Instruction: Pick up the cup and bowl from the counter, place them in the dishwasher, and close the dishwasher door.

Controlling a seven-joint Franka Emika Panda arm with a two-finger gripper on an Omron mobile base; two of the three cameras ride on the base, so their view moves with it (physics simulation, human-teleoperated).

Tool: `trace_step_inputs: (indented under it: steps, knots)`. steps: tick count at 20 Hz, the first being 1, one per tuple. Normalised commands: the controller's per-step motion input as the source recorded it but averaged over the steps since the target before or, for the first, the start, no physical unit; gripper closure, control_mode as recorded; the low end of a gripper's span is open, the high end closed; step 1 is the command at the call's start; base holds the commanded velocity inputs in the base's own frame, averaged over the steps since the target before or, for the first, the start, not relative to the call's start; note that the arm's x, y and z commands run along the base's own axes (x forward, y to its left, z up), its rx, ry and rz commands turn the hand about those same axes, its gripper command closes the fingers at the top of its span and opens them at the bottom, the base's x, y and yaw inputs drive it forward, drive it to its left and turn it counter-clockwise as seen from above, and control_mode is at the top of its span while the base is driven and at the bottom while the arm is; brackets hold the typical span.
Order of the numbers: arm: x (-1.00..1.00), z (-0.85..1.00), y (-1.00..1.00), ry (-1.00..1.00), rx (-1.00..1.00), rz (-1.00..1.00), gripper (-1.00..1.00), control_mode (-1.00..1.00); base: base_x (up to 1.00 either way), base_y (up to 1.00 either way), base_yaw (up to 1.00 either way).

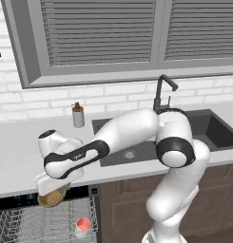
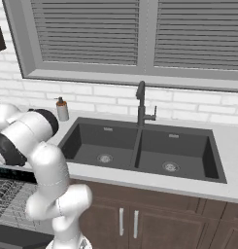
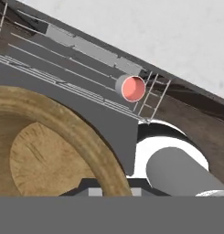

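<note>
Closest to me, under my wrist, my claw (image 1: 52, 189) is pinched nearly shut on the rim of the bowl (image 1: 53, 196); in my hand view the bowl's (image 3: 49, 146) thick brown rim sweeps across the lower left with its paler wooden floor beside it, and my fingertips sit at the bottom edge against that rim. In the left base view the bowl hangs tilted below my hand, just past the front edge of the counter (image 1: 18, 161) and above the silver wire rack (image 1: 46, 223) of the open dishwasher (image 1: 23, 199). A little further down, the cup (image 1: 82, 227) stands in the rack with its red-pink inside facing up, towards the rack's right side; my hand view shows the same cup (image 3: 130, 88) among the rack wires, apart from the bowl. Beyond the dishwasher the pale counter runs left and right, with the dark double sink (image 2: 140, 148) set into it. Behind the sink stands the dark faucet (image 2: 141, 104), and to its left, by the white brick wall, the grey soap dispenser (image 1: 78, 115) with its dark pump. Furthest off is the grey-framed window (image 2: 140, 39) with closed slats.
</note>
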Motion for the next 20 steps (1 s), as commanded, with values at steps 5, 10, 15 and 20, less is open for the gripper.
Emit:
trace_step_inputs:
  steps: [5, 10, 15, 20]
  knots:
    - [-0.56, -0.15, -0.57, -0.05, 0.0, -0.01, 1.0, -1.0, 0.0, 0.0, 0.0]
    - [-0.34, -0.38, -0.37, -0.1, 0.0, -0.04, 1.0, -1.0, 0.0, 0.0, 0.0]
    - [-0.03, -0.56, -0.3, -0.09, 0.0, -0.07, 1.0, -1.0, 0.0, 0.0, 0.0]
    - [0.13, -0.58, -0.08, -0.11, 0.0, -0.06, 1.0, -1.0, 0.0, 0.0, 0.0]
